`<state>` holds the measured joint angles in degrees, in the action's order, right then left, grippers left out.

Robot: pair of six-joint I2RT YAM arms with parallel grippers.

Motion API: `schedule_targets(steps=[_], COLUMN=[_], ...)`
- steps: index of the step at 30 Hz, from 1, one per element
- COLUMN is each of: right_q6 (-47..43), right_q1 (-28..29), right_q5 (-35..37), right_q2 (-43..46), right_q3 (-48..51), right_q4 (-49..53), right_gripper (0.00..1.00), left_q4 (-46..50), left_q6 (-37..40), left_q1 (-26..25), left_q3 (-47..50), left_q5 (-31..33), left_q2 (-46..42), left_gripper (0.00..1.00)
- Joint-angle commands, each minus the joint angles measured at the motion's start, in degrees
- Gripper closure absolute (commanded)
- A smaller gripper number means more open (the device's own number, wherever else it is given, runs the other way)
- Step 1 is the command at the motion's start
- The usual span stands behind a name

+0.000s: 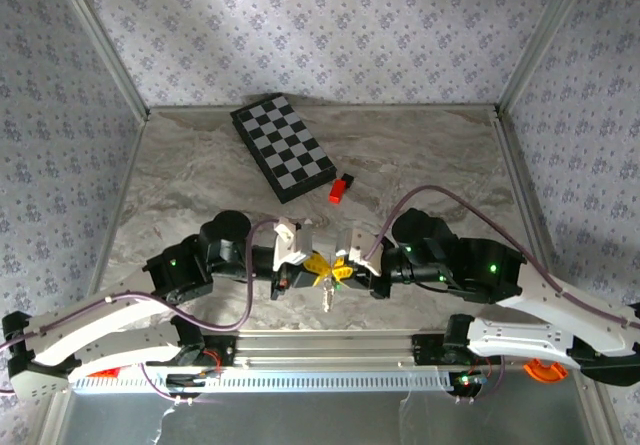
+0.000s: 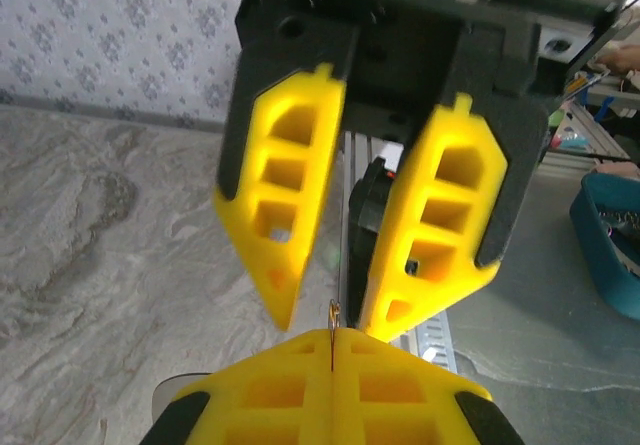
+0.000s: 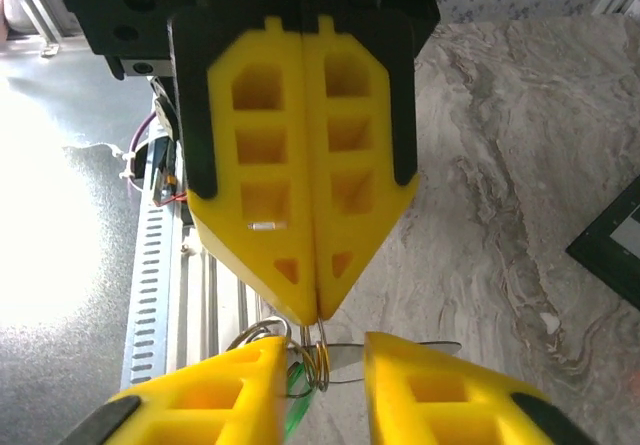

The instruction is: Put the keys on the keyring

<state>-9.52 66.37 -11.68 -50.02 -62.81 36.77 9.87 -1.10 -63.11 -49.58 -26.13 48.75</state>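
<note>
My two grippers meet tip to tip above the table's near middle. The left gripper (image 1: 313, 265) is shut on the keyring (image 3: 322, 357), a set of thin silvery wire loops pinched at its fingertips (image 2: 360, 350). Facing it, the right gripper (image 3: 322, 353) stands open, one yellow finger on either side of the ring. A slim metal key blade (image 3: 410, 352) crosses the gap between those fingers. The key's green plastic head (image 3: 297, 417) hangs just below the ring beside the right gripper's left finger. In the top view the keys (image 1: 327, 295) dangle under both grippers.
A black-and-white checkerboard (image 1: 283, 147) lies at the back of the marble table. A small red-and-black block (image 1: 340, 189) sits next to it. An aluminium rail (image 1: 330, 350) runs along the near edge. A teal bin (image 2: 612, 255) stands off the table.
</note>
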Motion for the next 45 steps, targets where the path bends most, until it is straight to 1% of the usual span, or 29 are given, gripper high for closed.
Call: schedule_targets(steps=[1,3,6,10,16,19,23,28,33,36,38,41,45], right_q6=[3.70,6.17,9.36,11.84,12.90,12.86,12.77,12.29,11.98,11.80,11.72,11.55,10.86], right_q1=[-1.63,-3.21,-5.72,-8.58,-9.71,-9.76,-9.77,-9.77,-9.77,-9.77,-9.76,-9.79,-9.75], right_q5=[-3.56,-4.31,-5.84,-10.55,-15.57,-16.25,-17.45,-16.62,-15.84,-15.64,-15.65,-15.55,-14.77], right_q2=[2.87,4.86,8.38,12.46,14.16,14.07,13.73,12.25,12.23,12.24,12.23,12.23,12.74], right_q3=[2.31,4.60,7.78,10.56,12.00,12.07,11.93,11.48,11.28,11.36,11.39,11.29,11.38], right_q4=[-4.69,-7.89,-12.14,-16.53,-21.21,-21.83,-22.34,-20.46,-18.94,-19.00,-18.97,-18.46,-17.91], right_gripper=[0.64,0.59,0.59,0.58,0.55,0.53,0.53,0.60,0.60,0.67,0.74,0.83,1.00], left_q4=[-8.01,-10.39,-13.68,-15.61,-21.98,-25.45,-26.19,-25.85,-25.97,-26.21,-26.38,-26.70,-26.47], left_q6=[-0.48,-0.58,-0.99,-1.21,-3.08,-4.34,-4.48,-4.58,-4.77,-4.79,-4.86,-5.02,-4.92], left_q1=[-0.17,-0.17,-0.17,-0.21,-0.17,-0.24,-0.26,-0.25,-0.39,-0.43,-0.49,-0.61,-0.78], left_q3=[0.62,1.14,1.60,1.16,3.18,4.38,4.77,4.91,5.00,5.02,5.11,5.20,5.20], left_q5=[-1.97,-2.30,-3.33,-5.14,-5.86,-5.78,-5.51,-5.42,-5.43,-5.17,-4.94,-4.65,-4.25], left_q2=[-1.86,-2.08,-2.16,-1.43,-0.42,0.14,0.29,0.35,-0.06,-0.08,0.00,0.03,0.02], left_gripper=[1.00,1.00,1.00,1.00,1.00,1.00,1.00,1.00,1.00,1.00,1.00,1.00,1.00])
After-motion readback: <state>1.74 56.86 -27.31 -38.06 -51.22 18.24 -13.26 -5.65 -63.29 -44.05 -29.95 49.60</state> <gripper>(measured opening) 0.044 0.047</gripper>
